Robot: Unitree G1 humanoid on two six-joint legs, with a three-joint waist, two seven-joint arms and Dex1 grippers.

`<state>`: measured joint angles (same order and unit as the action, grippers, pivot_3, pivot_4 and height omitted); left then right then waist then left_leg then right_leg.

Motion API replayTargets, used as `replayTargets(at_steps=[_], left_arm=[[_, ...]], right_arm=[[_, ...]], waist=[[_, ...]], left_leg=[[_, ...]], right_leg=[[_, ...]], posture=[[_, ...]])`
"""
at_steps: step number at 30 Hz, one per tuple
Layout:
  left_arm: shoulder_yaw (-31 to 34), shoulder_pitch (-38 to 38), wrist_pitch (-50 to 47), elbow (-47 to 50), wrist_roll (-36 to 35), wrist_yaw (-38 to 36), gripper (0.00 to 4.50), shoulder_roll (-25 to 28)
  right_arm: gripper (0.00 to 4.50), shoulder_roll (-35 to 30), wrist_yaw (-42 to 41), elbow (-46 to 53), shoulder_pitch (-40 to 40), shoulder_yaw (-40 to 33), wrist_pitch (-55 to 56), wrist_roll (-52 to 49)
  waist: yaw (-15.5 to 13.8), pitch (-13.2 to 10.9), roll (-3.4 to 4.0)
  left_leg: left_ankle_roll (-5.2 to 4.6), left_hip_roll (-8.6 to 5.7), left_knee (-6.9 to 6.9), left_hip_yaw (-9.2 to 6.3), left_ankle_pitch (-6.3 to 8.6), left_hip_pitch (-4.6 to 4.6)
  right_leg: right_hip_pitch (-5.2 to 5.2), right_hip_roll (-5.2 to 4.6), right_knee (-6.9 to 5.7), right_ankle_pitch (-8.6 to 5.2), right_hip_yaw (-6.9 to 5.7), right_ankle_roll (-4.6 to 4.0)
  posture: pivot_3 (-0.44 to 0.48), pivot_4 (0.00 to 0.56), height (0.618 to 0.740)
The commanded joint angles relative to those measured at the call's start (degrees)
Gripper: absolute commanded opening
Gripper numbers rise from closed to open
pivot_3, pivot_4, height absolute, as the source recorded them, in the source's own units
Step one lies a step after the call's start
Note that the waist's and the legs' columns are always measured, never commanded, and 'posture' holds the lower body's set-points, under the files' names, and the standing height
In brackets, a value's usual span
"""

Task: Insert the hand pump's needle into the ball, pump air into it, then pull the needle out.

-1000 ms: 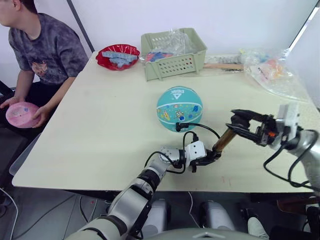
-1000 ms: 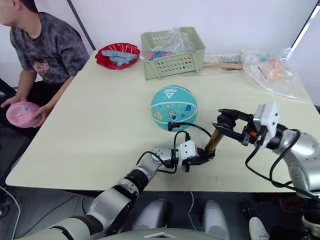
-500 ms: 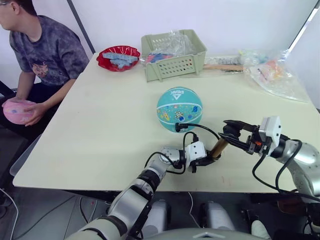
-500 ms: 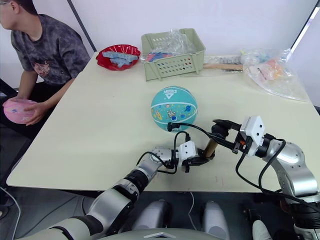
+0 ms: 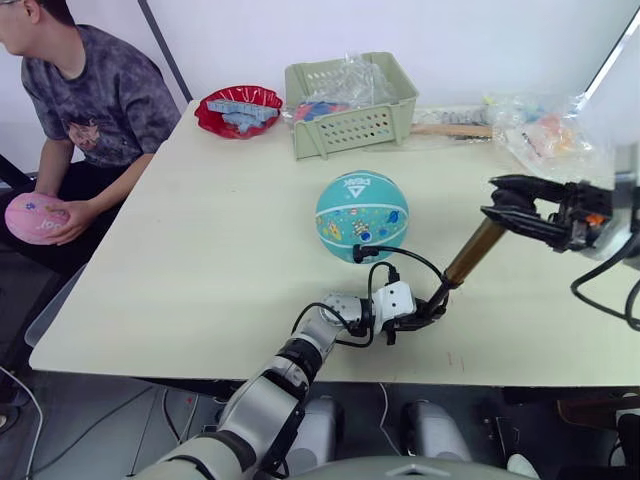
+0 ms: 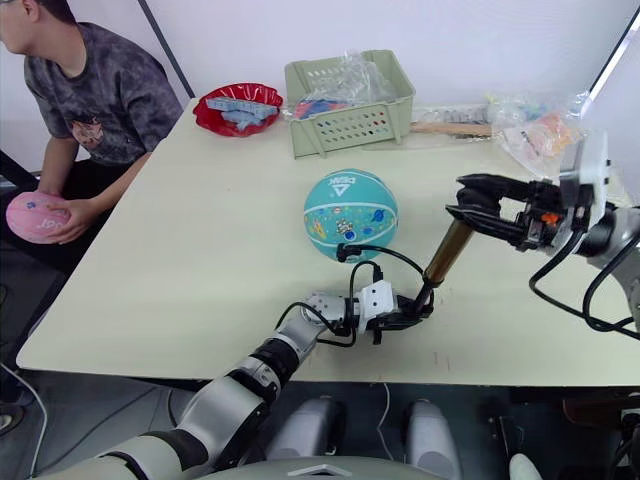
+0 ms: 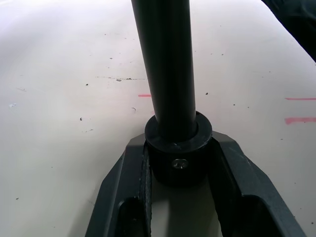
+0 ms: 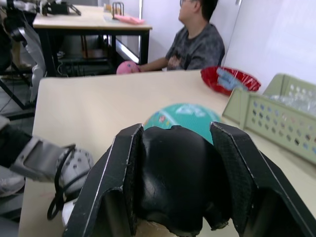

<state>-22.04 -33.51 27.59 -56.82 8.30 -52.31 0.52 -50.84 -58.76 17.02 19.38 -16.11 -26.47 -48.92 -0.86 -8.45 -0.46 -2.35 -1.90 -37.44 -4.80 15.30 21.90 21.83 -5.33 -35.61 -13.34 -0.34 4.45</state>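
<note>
Brass-metal hand pump [image 5: 472, 254]; matt rubber ball [image 5: 361, 216].

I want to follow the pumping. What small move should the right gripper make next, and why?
Probably push the handle back down. The right gripper clamps the T-handle with the hand pump drawn out, the left gripper pins its base, and the hose reaches the ball.

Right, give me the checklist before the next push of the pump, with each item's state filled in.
1. Left claw clamped on the pump's bottom cap: ok; the left wrist view shows both fingers against the cap.
2. Right claw shut on the pump handle: ok.
3. Pump drawn out and leaning from its base up to the handle: ok.
4. Hose runs unbroken from the pump base to the ball: ok.
5. Needle seated in the ball: cannot tell, too small.
6. Ball resting on the table, untouched by either claw: ok.
</note>
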Motion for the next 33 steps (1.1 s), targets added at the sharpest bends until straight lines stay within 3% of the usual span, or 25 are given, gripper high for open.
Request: replayTargets(at_steps=[1, 13, 27, 33], left_arm=[[-2.34, 2.94, -1.87, -4.41, 3.37, -0.7, 1.16, 1.57], [-2.48, 2.94, -1.73, -4.47, 3.55, -0.79, 1.16, 1.74], [-2.42, 2.7, -1.89, -4.48, 3.44, -0.72, 1.16, 1.87], [-2.24, 2.58, -1.86, -4.5, 3.56, -0.66, 1.16, 1.91]], right_arm=[[1.73, -2.71, 0.53, 0.01, 4.46, -6.96, -0.16, -2.66], [1.73, -4.96, 0.78, -0.03, 8.42, -8.81, -3.68, -4.94], [1.73, 5.13, -1.26, 0.73, -9.37, 4.2, 9.69, 11.62], [1.73, 10.75, 0.42, -2.54, -13.4, 9.46, 17.54, 18.95]], waist=[[0.01, -0.01, 0.0], [-0.02, -0.12, 0.03], [0.17, 0.19, -0.36], [0.16, 0.34, -0.39]], left_leg=[[0.0, 0.0, 0.0, 0.01, 0.0, 0.0], [0.0, -0.04, -0.02, 0.04, 0.0, 0.17], [0.0, 0.06, -0.01, 0.01, 0.0, -0.16], [0.0, 0.08, -0.01, 0.0, 0.0, -0.19]], right_leg=[[0.0, 0.0, 0.0, 0.0, 0.0, 0.0], [0.18, -0.07, 0.0, 0.01, 0.01, 0.01], [-0.11, 0.08, -0.02, -0.06, 0.0, 0.11], [-0.12, 0.14, -0.05, -0.04, 0.01, 0.07]], posture=[[0.0, 0.15, 0.74], [0.0, 0.15, 0.74], [0.0, 0.15, 0.74], [0.0, 0.15, 0.74]])
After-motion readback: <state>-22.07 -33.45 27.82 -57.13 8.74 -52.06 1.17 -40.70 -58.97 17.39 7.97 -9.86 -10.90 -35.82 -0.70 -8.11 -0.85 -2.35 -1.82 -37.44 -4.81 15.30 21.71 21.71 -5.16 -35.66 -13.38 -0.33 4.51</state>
